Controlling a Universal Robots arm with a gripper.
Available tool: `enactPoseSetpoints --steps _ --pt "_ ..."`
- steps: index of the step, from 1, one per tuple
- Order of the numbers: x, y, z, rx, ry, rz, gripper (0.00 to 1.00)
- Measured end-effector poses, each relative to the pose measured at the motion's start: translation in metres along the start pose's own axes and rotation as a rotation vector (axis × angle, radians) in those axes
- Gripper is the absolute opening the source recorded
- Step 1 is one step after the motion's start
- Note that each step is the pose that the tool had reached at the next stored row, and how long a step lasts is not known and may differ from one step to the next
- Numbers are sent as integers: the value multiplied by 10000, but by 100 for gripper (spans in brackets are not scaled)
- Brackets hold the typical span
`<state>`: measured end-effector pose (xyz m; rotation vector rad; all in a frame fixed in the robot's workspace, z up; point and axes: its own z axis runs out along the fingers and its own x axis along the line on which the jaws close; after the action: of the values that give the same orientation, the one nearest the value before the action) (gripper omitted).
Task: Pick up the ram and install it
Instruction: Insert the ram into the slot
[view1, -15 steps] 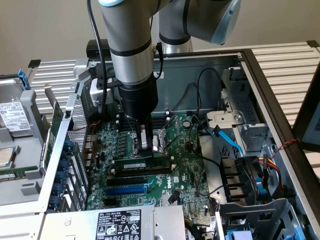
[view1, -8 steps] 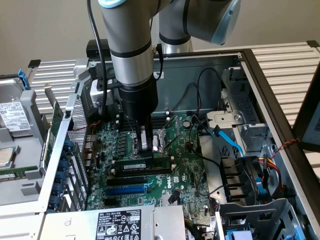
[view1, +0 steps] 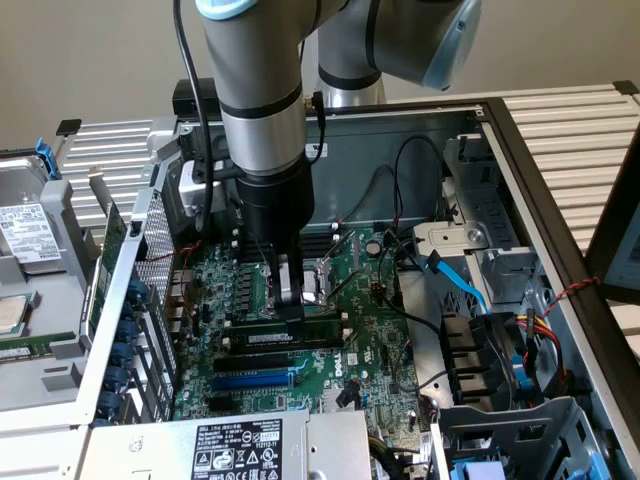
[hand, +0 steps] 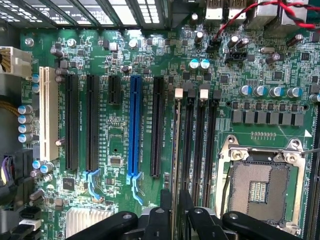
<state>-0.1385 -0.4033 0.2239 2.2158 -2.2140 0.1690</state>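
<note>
CPU socket (hand: 257, 185): bare, pins exposed
Gripper (hand: 175, 212): down over the ram (hand: 176, 145); clamped or loose, I couldn't tell
Ram: stood on edge in a slot (hand: 179, 95) beside the socket
Risk: half-seated, it might've tipped towards the socket

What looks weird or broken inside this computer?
Nothing looks broken or spilled. The square socket beside the memory slots sits bare, with no chip in it. The green stick looks straight in its slot.

Green ram (view1: 265, 338) edge-up in memory slot
</note>
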Motion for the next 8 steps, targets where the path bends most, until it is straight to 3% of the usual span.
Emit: enactPoseSetpoints --steps 3,4,8 --pt "3 0 -24 -266 -1 -21 22" --pt "4 -1 -41 -308 -1 -25 22" --pt "9 -6 -107 -331 -1 -26 22"
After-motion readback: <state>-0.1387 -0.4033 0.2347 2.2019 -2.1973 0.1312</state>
